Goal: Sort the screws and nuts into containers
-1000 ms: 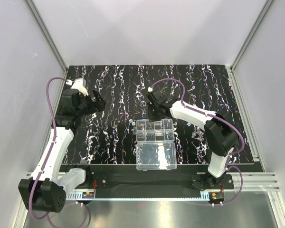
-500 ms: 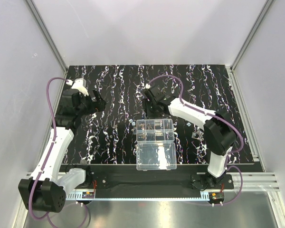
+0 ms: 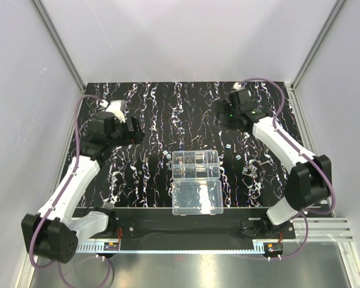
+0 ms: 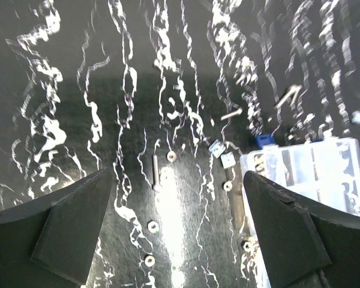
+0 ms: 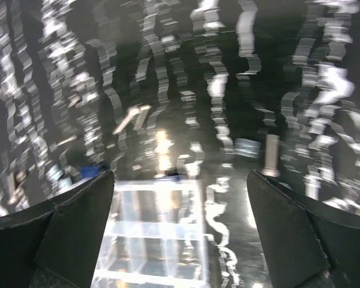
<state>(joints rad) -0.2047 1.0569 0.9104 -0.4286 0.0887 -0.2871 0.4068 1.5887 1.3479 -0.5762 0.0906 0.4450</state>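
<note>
- Hovering left of the clear plastic organizer box (image 3: 218, 163), the left gripper (image 3: 132, 128) has its jaws spread wide with nothing between them.
- Tiny silvery-grey metal screws and nuts (image 4: 155, 171) lie loose on the black mat with white-purple streaks (image 3: 168, 108), between that gripper and the box's left wall. Some lie just beside the wall.
- Risk: the streaks and the glare patch resemble the parts, so a descent may land on bare mat.
- Risk: a finger lowered for a piece beside the wall may strike the box and shift it.
- The divided half already holds some pieces; the plain clear lid (image 3: 197, 197) lies open on its near side. A release off-centre could drop a part into the wrong cell or onto the lid.
- More loose pieces lie behind and to the right of the box.
- The right gripper (image 3: 225, 119) hangs behind and right of the box, jaws equally wide and empty. Its wrist view is blurred, so aim there is unreliable.
</note>
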